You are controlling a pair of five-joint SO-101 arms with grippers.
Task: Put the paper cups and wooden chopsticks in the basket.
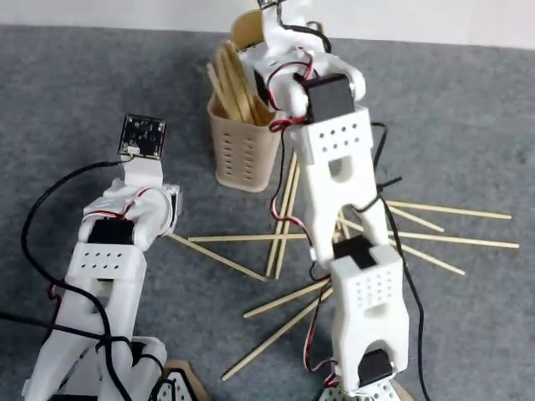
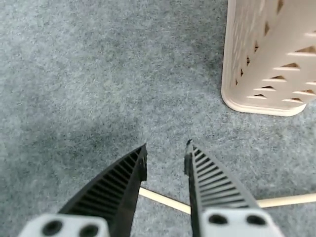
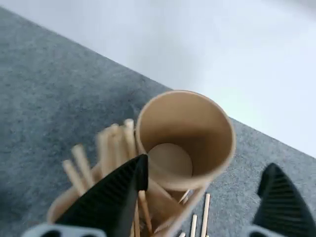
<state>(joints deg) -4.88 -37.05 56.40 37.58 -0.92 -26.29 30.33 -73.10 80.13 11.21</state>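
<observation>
A beige slotted basket point(image 1: 242, 154) stands at the far middle of a grey mat point(image 1: 67, 92), its far rim hidden under the right arm; a sheaf of sticks point(image 1: 230, 83) stands inside it, leaning left. A brown paper cup point(image 3: 185, 133) sits tilted in the basket's mouth, its lower part hidden; the right gripper point(image 3: 207, 165) hangs over it, released, jaws spread wide. Loose chopsticks point(image 1: 451, 240) lie scattered on the mat near and right of the basket, several partly covered by the right arm. The left gripper point(image 2: 165, 148), jaws a little apart and holding nothing, hangs low over one chopstick point(image 2: 163, 199), near-left of the basket; whether it touches that chopstick cannot be told.
</observation>
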